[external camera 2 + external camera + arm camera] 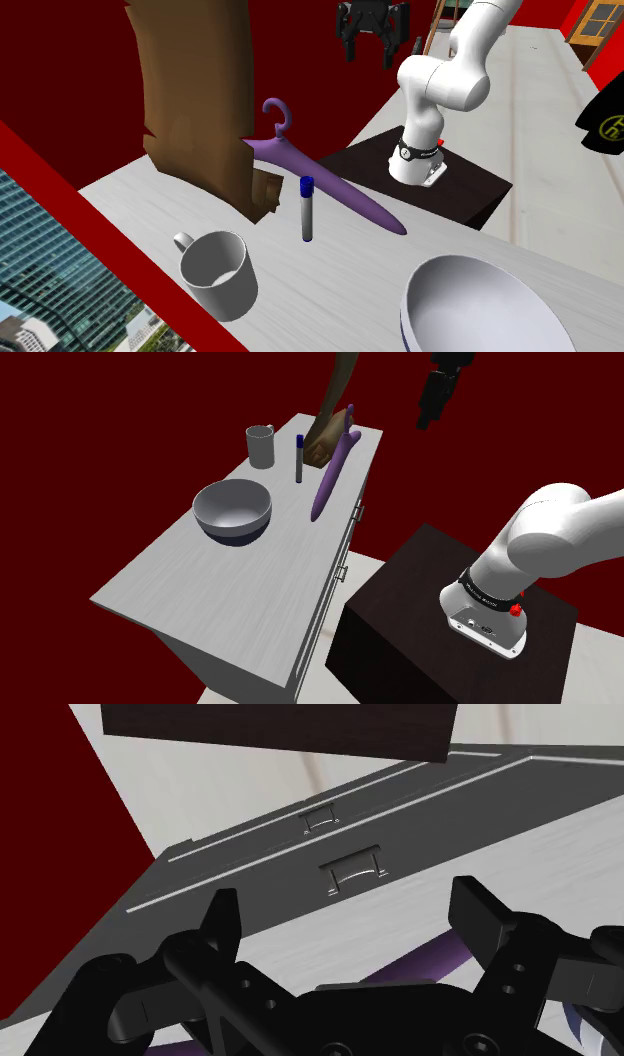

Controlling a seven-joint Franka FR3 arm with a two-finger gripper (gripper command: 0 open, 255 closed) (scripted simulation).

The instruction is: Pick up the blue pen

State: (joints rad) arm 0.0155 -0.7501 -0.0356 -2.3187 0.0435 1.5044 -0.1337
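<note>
Standing beside the rig, I saw a pale grey cabinet (200, 582) with drawers down its front, and close against it the dark box stand (420, 602) carrying the white arm (560, 532). At the far end of the cabinet top a tall brown slab (190, 100) rose up, its foot touching a purple hanger (330, 477) that lay flat on the surface. A grey bowl (232, 510) sat nearer the middle. High above that far end hung the black gripper (370, 52), its jaws spread wide with nothing between them. A grey mug (261, 447) stood in the far corner. The blue-capped pen (299, 457) stood upright between mug and hanger, well below the gripper.
</note>
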